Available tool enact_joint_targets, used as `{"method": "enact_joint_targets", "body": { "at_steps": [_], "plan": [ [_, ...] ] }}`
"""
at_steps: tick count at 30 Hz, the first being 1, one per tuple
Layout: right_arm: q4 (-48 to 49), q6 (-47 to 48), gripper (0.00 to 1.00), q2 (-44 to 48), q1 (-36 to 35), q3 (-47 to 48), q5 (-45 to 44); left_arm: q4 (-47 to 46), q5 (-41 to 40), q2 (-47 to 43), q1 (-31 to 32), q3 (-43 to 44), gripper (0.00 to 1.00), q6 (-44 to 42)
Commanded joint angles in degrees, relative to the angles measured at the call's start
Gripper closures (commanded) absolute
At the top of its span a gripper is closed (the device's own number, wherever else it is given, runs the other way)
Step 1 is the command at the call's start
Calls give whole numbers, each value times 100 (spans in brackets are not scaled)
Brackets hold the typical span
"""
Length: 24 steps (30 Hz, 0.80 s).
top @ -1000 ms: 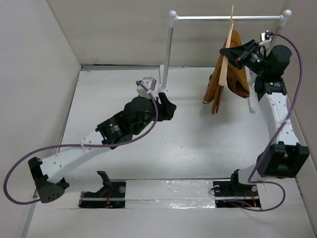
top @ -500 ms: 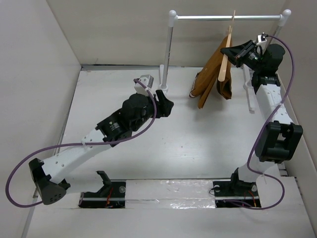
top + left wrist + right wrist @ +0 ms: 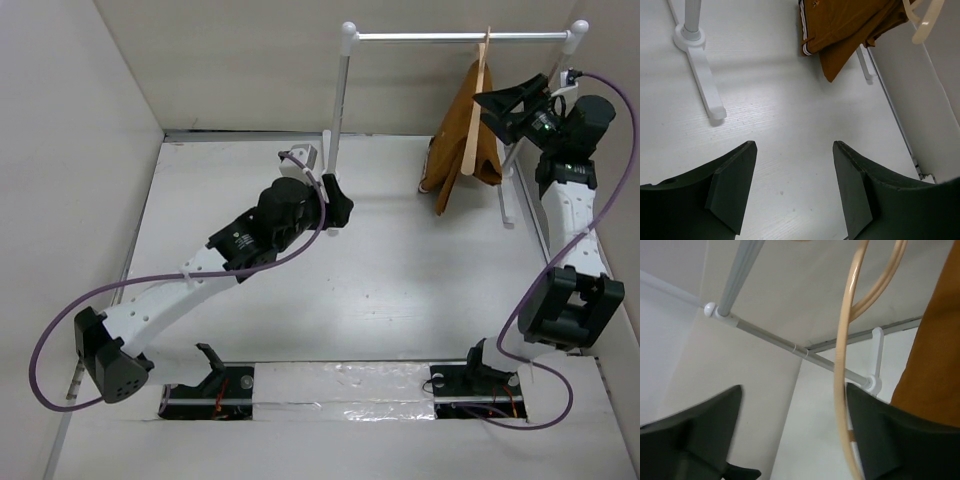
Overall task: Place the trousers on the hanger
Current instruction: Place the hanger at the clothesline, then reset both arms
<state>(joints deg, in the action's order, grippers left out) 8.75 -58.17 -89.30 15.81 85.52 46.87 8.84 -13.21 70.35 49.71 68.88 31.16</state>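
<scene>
Now we log: hanger [image 3: 472, 140] vertical, just beside spread jaws of right gripper [image 3: 487, 103] (left gripper [image 3: 792, 147] spread too, farther).

The hanger [image 3: 476, 110] is sliding along the rail [image 3: 420, 37] toward 3 o'clock. It is swinging back from its slant toward 7 o'clock half a second ago and hanging steeper. The trousers [image 3: 462, 130] are swinging with it, drawing in toward 1 o'clock, closer under the rail. The right gripper [image 3: 497, 103] is shifting toward 3 o'clock alongside them. The left gripper [image 3: 338, 207] is edging toward 12 o'clock, its arm stretching out behind it.
</scene>
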Motion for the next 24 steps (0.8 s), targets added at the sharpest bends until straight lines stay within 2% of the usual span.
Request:
{"method": "enact_joint_targets", "body": {
  "at_steps": [1,3,6,9,10,13,17,21,24],
  "plan": [
    [-857,991,0,500,220,281,-55,-129,38,14,-102,441,40,31],
    [-1504,1402,0,755,360,325,-134,-23,-49,84,-154,608,39,57],
    [-1902,1817,0,1167,414,256,-82,65,-181,137,-155,731,39,57],
    [-2105,2098,0,1624,2,-147,-292,275,-453,146,-216,934,39,57],
    [-2132,2256,0,2000,-373,-297,-388,433,-524,137,-216,986,39,75],
    [-2272,2494,0,2808,-920,-1017,-591,705,-919,-38,-269,1092,39,145],
    [-2825,2907,0,3900,-1755,-1975,-1074,961,-1376,-512,-269,725,38,373],
    [-3546,3373,0,4666,-2064,-2899,-1610,1163,-1342,-1258,-269,65,38,891],
    [-4004,3637,0,5088,-2143,-3444,-1655,1269,-1228,-1716,-269,-541,38,1408]
  ]
}}
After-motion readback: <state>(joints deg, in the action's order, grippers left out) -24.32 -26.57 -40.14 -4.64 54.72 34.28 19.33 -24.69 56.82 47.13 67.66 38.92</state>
